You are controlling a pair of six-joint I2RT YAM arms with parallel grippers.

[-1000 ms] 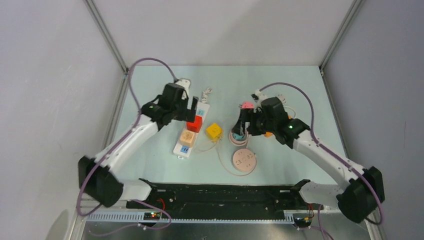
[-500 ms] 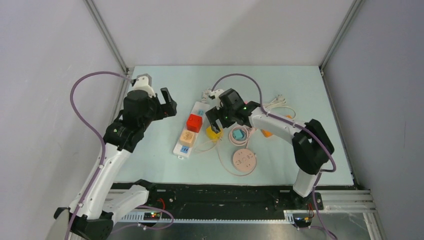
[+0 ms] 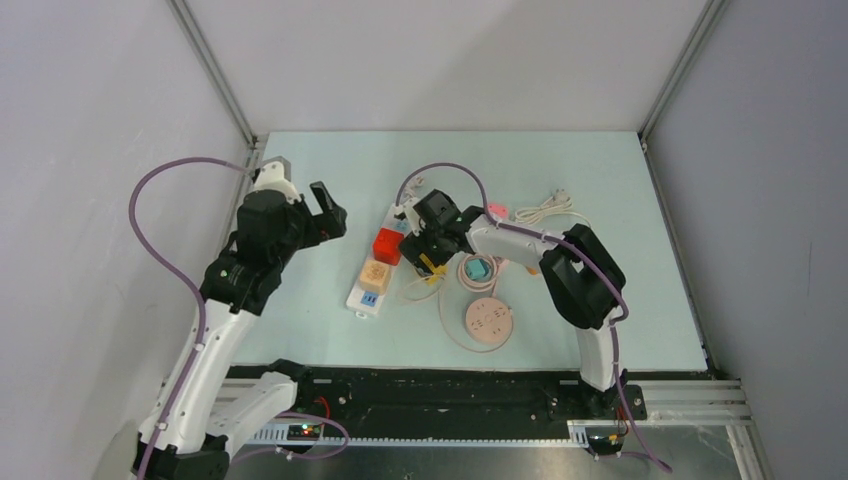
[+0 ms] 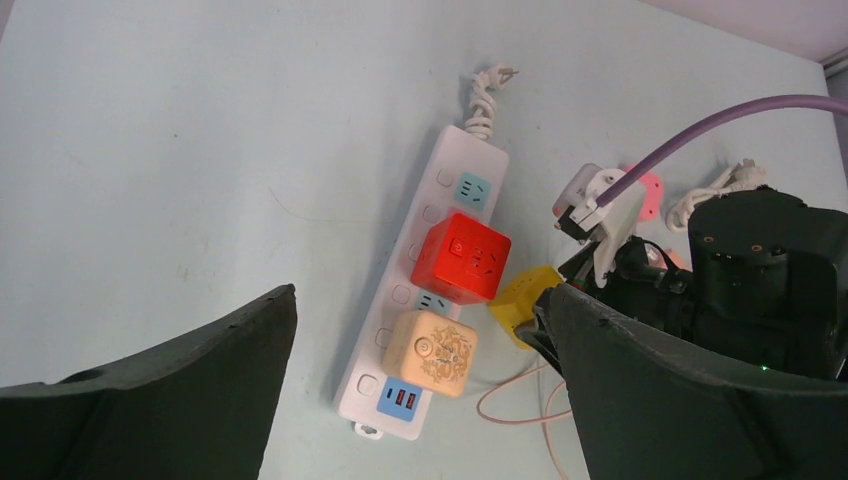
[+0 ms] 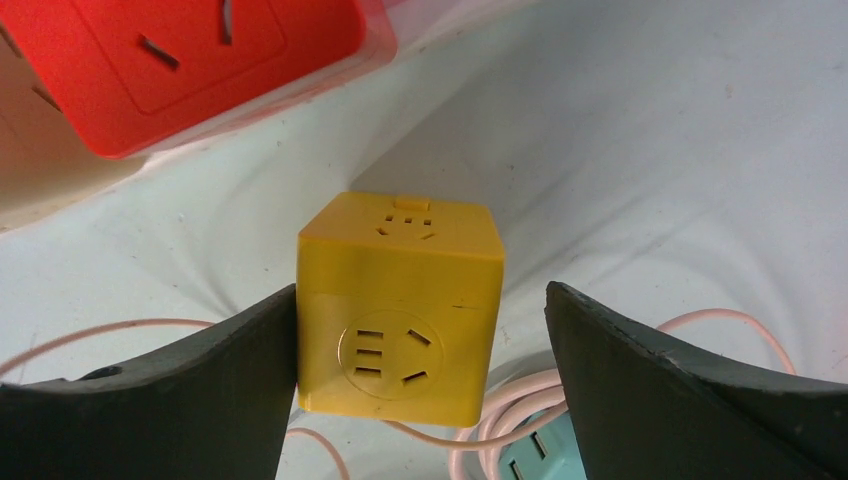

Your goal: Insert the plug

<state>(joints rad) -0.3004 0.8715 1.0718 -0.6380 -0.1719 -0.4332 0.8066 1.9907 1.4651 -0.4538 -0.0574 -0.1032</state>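
On the strip (image 4: 470, 160) sit a red cube (image 4: 460, 258) and beige cube (image 4: 432, 350).

Cube colours on a mint-green table (image 3: 600, 180)
Yellow cube plug (image 5: 400, 300), red cube (image 4: 462, 258), beige swirl-patterned cube (image 4: 432, 352), white power strip (image 4: 445, 180).

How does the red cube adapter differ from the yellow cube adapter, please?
The red cube adapter sits on the white power strip, while the yellow cube adapter lies on the table beside the strip. The yellow cube adapter sits between the fingers of the open right gripper; the red cube adapter has no gripper around it. Both are cubes with socket faces.
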